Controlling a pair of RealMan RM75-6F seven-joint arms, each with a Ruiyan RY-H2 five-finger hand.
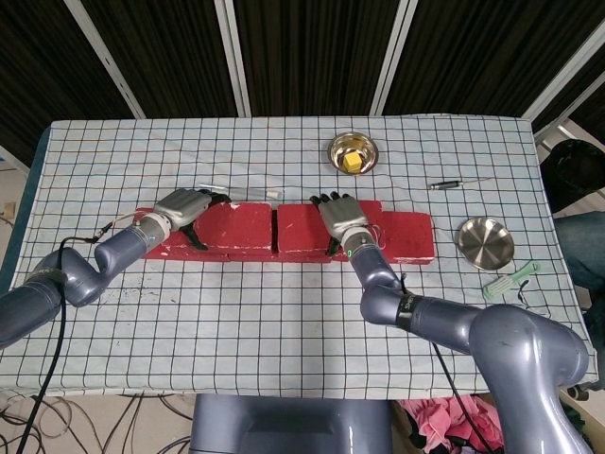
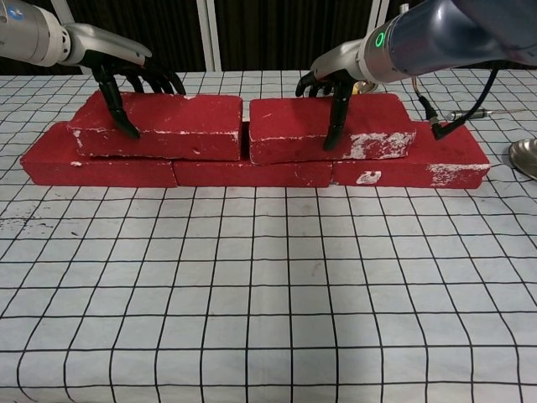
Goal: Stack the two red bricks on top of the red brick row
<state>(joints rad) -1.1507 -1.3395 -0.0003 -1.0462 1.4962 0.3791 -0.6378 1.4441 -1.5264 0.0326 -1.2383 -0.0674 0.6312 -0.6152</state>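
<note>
Three red bricks lie end to end as a bottom row [image 2: 252,173] across the checked cloth. Two more red bricks sit on top of it. My left hand [image 2: 126,77] grips the upper left brick [image 2: 164,126] at its left part, thumb down the front face and fingers over the back. My right hand [image 2: 329,82] grips the upper right brick [image 2: 369,128] the same way near its middle. From the head view the left hand [image 1: 182,207] and right hand [image 1: 340,217] lie over the two upper bricks [image 1: 238,225] [image 1: 301,227], which sit nearly end to end.
A steel bowl [image 1: 353,152] holding a yellow piece stands behind the bricks. An empty steel bowl [image 1: 485,242] and a green tool [image 1: 510,280] lie at the right. A thin pen-like tool [image 1: 457,183] lies at the back right. A cable [image 2: 430,117] runs over the row's right brick.
</note>
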